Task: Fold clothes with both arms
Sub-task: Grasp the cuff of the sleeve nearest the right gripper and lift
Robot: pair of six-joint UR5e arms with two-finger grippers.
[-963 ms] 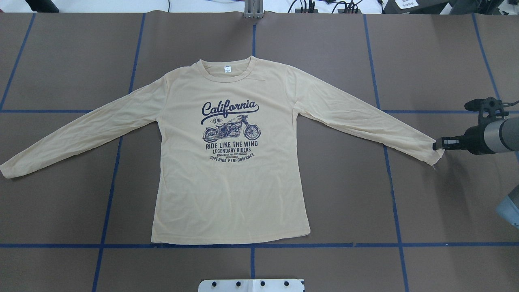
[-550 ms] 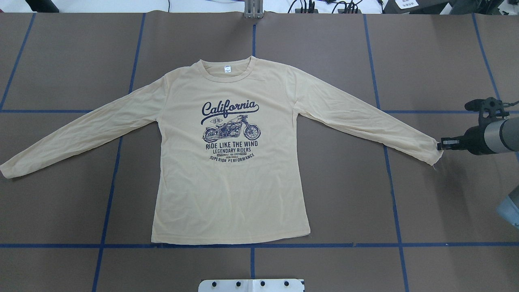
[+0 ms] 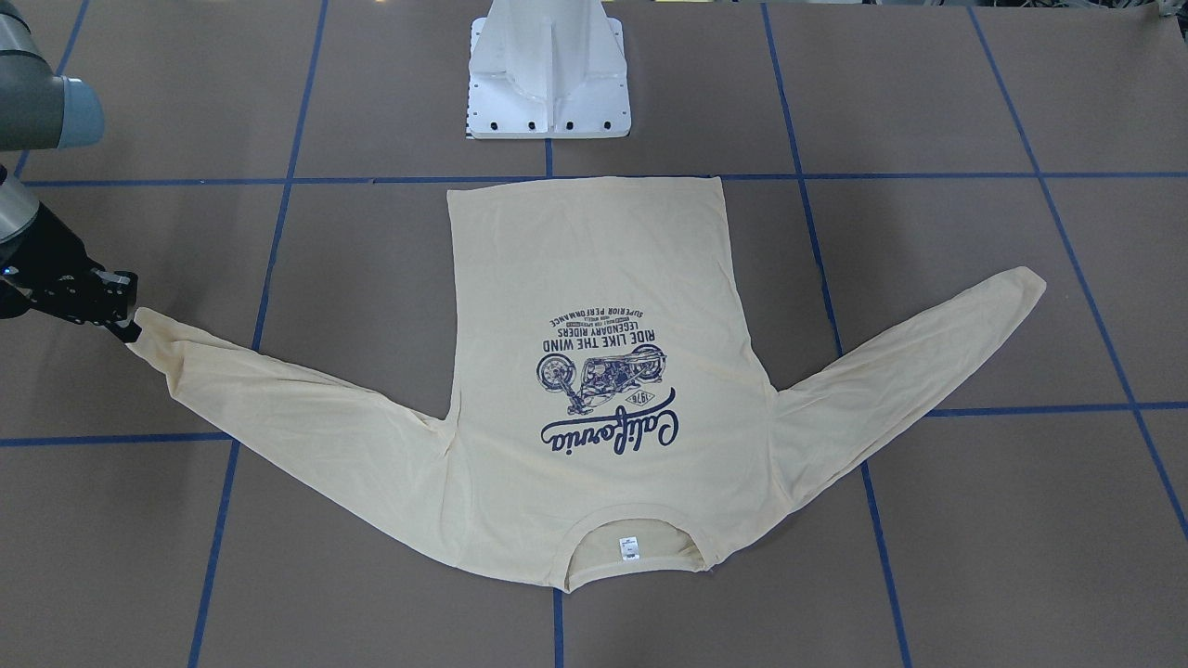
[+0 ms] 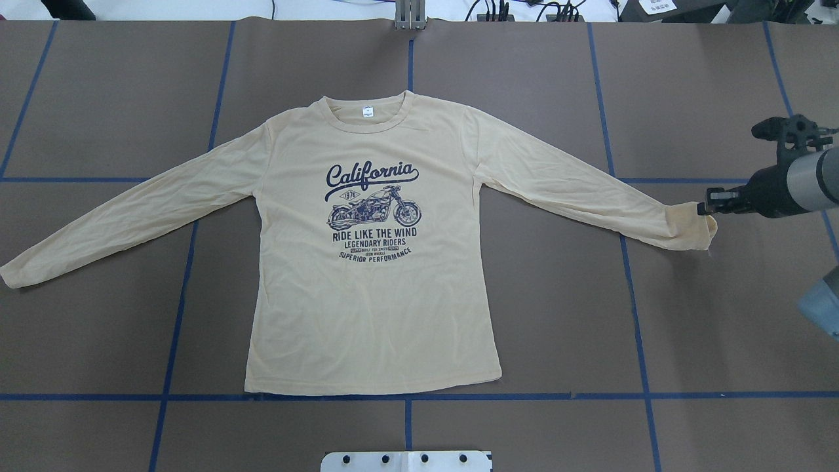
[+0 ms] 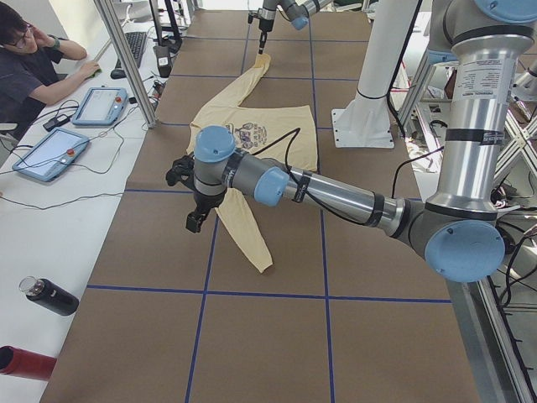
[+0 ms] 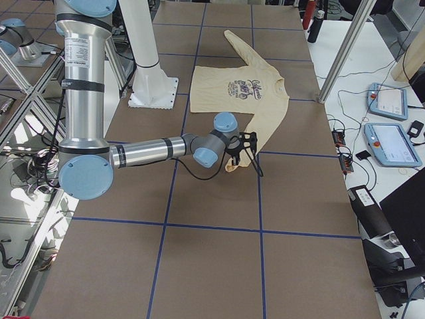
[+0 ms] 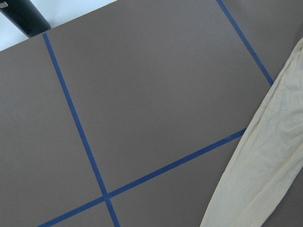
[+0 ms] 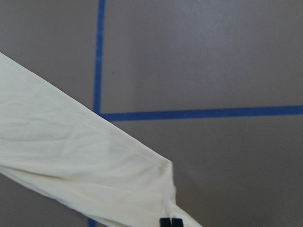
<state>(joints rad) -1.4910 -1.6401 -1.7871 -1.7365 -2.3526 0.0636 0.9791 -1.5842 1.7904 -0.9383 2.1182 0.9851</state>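
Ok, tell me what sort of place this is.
Probably a robotics lab: a table gridded with blue tape, the right arm gripping a T-shirt sleeve, a person beside teach pendants.

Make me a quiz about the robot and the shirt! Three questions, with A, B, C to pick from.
1. Where is the right gripper?
A. at the collar
B. at a sleeve end
C. at the bottom hem

2. What colour is the shirt?
A. pale yellow
B. red
C. green

3. How does the shirt lie?
A. rolled in a ball
B. folded in half
C. spread flat, picture up

Answers: 1 B, the right gripper is shut on that sleeve end. 2 A, the cloth is cream-yellow all over. 3 C, it lies unfolded with the motorcycle print showing.
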